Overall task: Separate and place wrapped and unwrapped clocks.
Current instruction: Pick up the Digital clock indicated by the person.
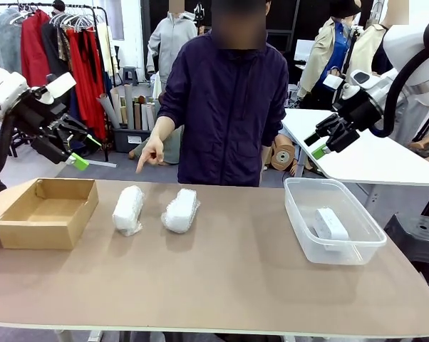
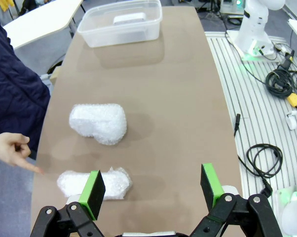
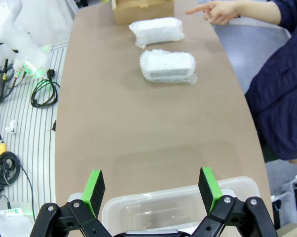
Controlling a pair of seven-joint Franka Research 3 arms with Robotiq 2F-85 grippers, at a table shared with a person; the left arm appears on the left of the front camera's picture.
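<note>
- Sitting in the clear tub (image 1: 300, 214), just under the right gripper (image 1: 316, 144), is the bare clock (image 1: 331, 224). That one looks done.
- The near wrapped clock (image 1: 128, 209) and the far wrapped clock (image 1: 180, 210) lie side by side on the table (image 1: 236, 285), down past the left gripper (image 1: 83, 151). I think they belong in the cardboard box (image 1: 26, 235) under that gripper, which has nothing in it.
- Both grippers hang up high with fingers wide apart, holding nothing.
- A person's hand (image 1: 152, 153) points down just above the near wrapped clock and could get in the way.
</note>
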